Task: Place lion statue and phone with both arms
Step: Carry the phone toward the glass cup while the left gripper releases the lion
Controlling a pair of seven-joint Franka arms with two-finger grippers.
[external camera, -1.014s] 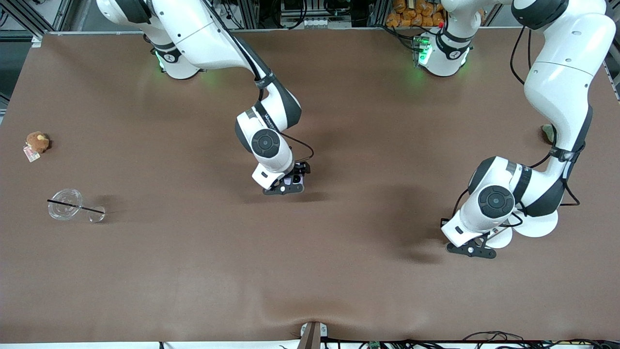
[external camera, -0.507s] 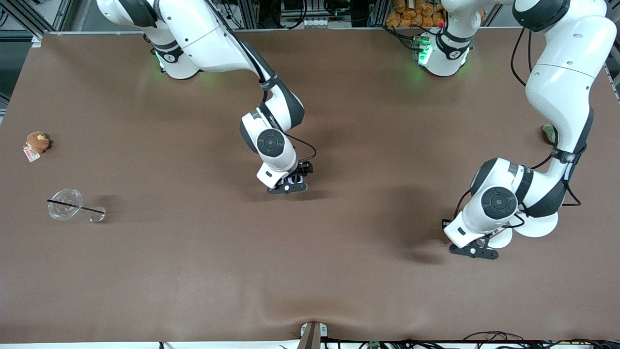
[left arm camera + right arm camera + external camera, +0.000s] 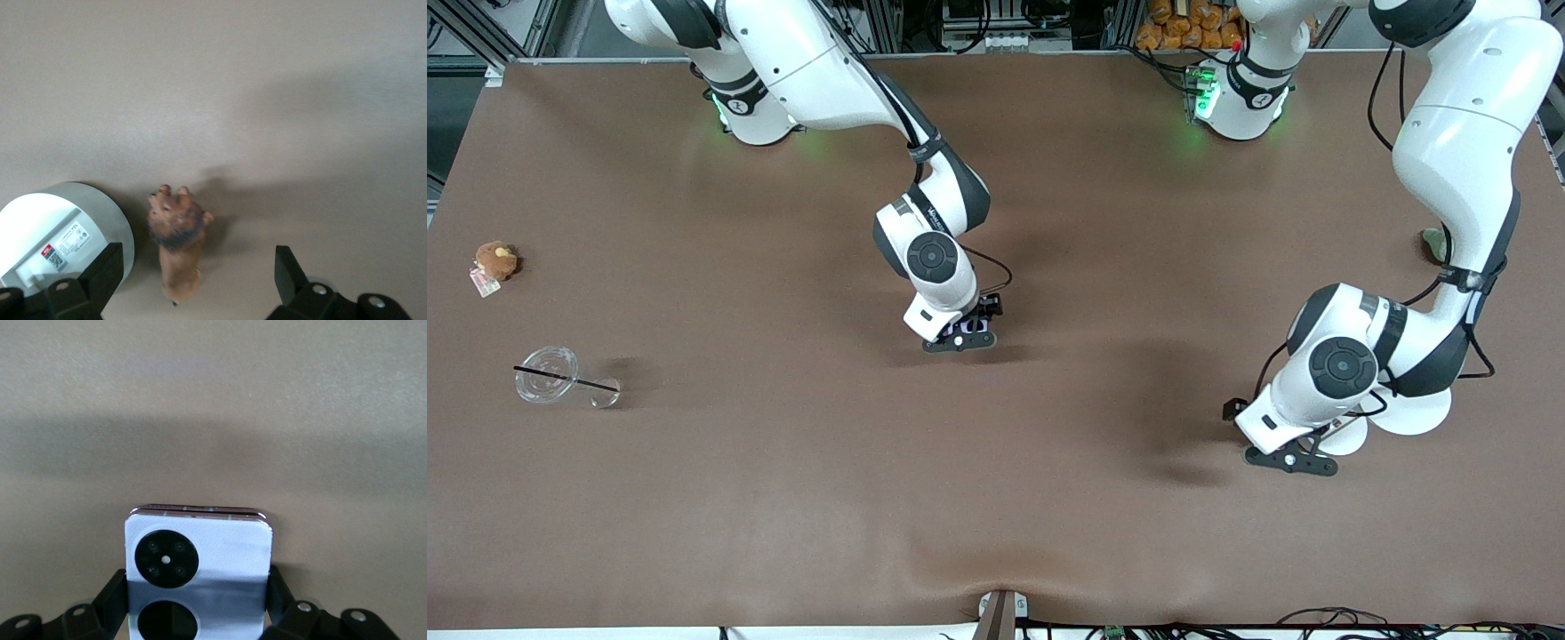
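The lion statue (image 3: 177,247), small and brown with a darker mane, rests on the table. It lies below my left gripper (image 3: 197,267), which is open and touches it on neither side. In the front view that gripper (image 3: 1291,458) hides the statue. The phone (image 3: 198,570) is a pale lavender square with two black camera circles, lying flat near the table's middle. My right gripper (image 3: 197,587) is shut on the phone, one finger pressed to each side edge. In the front view it (image 3: 960,340) is low over the phone (image 3: 971,329).
A round white container (image 3: 60,233) with a label stands right beside the lion statue, also seen under the left arm (image 3: 1409,413). A grey-green plush (image 3: 1432,242) peeks out by the left arm. A brown plush with tag (image 3: 495,260) and a tipped clear cup with straw (image 3: 551,382) lie toward the right arm's end.
The left gripper has opened and let go of the lion statue. The right gripper has shifted slightly and closed on the phone.
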